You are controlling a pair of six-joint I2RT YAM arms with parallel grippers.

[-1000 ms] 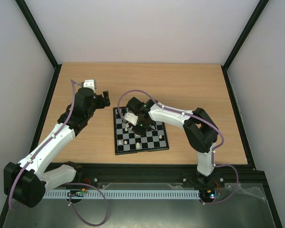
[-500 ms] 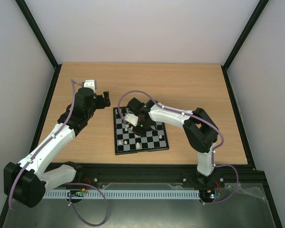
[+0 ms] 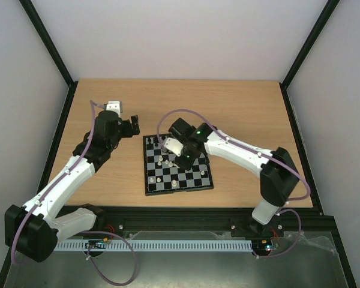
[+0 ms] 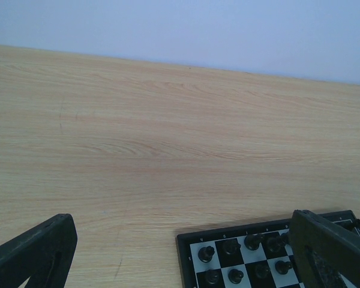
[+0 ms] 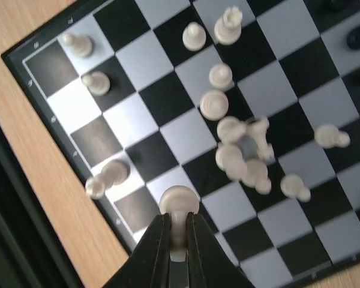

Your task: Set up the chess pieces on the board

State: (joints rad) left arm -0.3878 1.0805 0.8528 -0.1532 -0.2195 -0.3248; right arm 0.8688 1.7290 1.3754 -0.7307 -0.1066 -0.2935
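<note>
The chessboard [image 3: 195, 178] lies at the table's middle. Cream-white pieces [image 5: 215, 105] stand and lie scattered on it; black pieces [image 4: 206, 254] stand in rows along its far edge. My right gripper [image 5: 178, 231] is shut on a cream-white pawn [image 5: 179, 201] and holds it above the board's right half; in the top view this gripper [image 3: 181, 157] hangs over the board's middle. My left gripper [image 3: 132, 126] is open and empty, above bare table beside the board's far left corner [image 4: 186, 242]; its fingers [image 4: 330, 246] frame the left wrist view.
A black frame rail [image 3: 216, 210] runs along the table's near edge. Grey walls close in the left, right and back. Bare wood [image 4: 168, 132] lies beyond the board.
My right arm has swung its elbow outward to the right and the gripper has shifted slightly right and farther back over the board. The left arm has not moved.
</note>
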